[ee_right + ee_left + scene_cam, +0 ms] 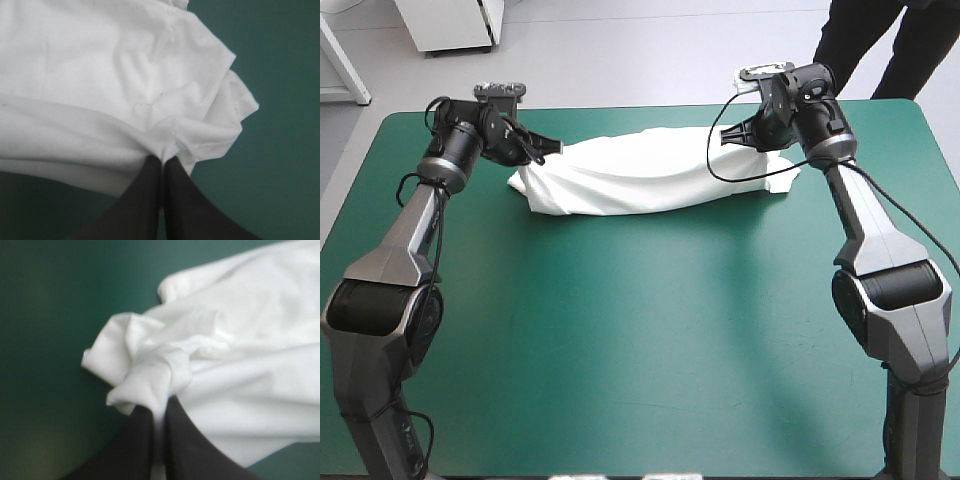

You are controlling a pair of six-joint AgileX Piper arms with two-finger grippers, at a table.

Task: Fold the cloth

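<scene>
T-shirt (650,175), seen from above: a long white bundle stretched across the far half of your teal-green table (620,330), between the left gripper (552,148) and right gripper (725,135). Left wrist view — your black fingers (137,445) pinch a bunched corner of fabric. Right wrist view — the fingers there clamp a gathered edge likewise.

jaws: clamped on rumpled T-shirt (100,75) edge | backdrop: teal-green cover (280,60)
</scene>
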